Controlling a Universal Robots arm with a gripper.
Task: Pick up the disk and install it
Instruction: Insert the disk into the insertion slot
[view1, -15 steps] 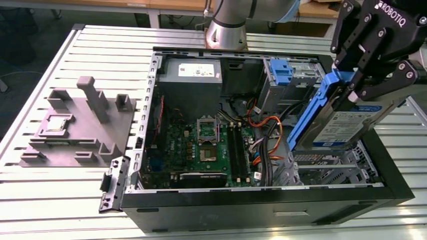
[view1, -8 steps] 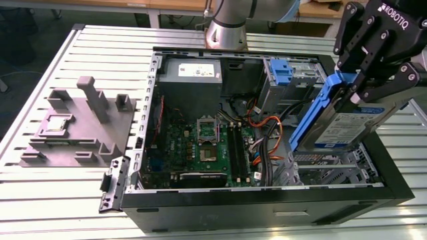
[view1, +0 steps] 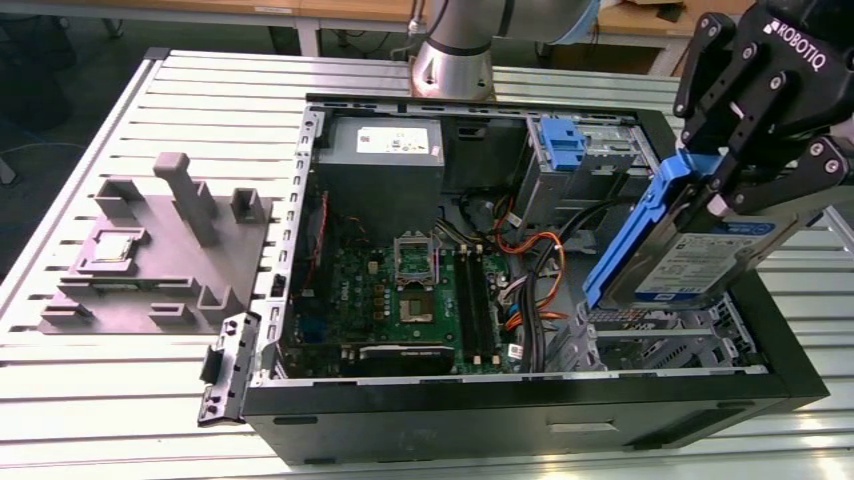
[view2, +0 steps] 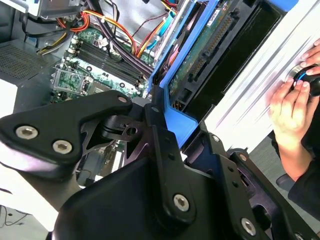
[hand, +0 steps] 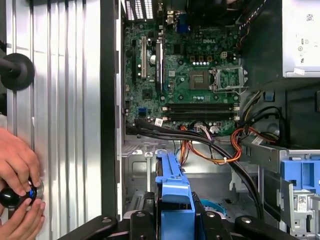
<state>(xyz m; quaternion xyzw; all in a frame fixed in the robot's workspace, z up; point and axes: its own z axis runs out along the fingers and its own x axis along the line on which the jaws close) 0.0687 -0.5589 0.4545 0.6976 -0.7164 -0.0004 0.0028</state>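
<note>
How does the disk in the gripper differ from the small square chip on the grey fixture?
The disk is much larger and rectangular, with blue side rails and a label; the chip is small, square and has no rails. The disk hangs tilted in the gripper above the open computer case; the chip lies flat on the grey fixture at the exterior view's left. Both look silver.

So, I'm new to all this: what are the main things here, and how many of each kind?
Computer case, open: 1
Tool: 1
Disk, clamped in it above the case: 1
Grey stand beside the case: 1
Square chip on that stand: 1
Bare blue bracket inside the case: 1
Person's hands at the table's edge: 2
Total: 8
</note>
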